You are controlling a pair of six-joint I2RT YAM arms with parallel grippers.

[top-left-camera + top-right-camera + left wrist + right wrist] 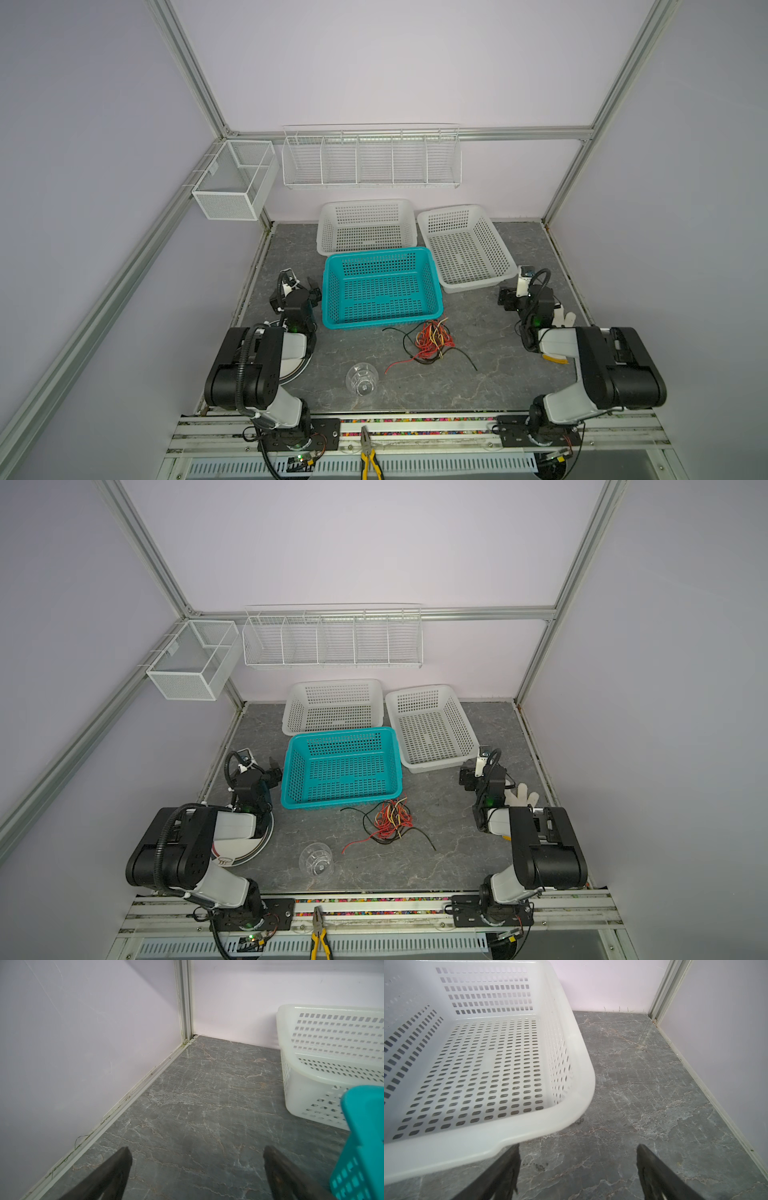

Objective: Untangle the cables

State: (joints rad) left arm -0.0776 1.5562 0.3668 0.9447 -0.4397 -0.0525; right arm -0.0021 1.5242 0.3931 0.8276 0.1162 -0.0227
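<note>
One pliers [365,441], one tangle of cables [430,341], three baskets [380,251], left tool [196,1152] and right tool [578,1147] released

Bare table [490,332] flanks the cables [430,343]; teal basket [331,291] blocks behind, glass [362,379] in front.

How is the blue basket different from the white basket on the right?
The blue basket is teal; the white basket is milky white. The blue basket sits square to the front edge of the table; the white basket is turned at an angle. The blue basket lies just behind the cables; the white basket lies farther back and to the right. Both are empty, slotted, rectangular plastic baskets.
</note>
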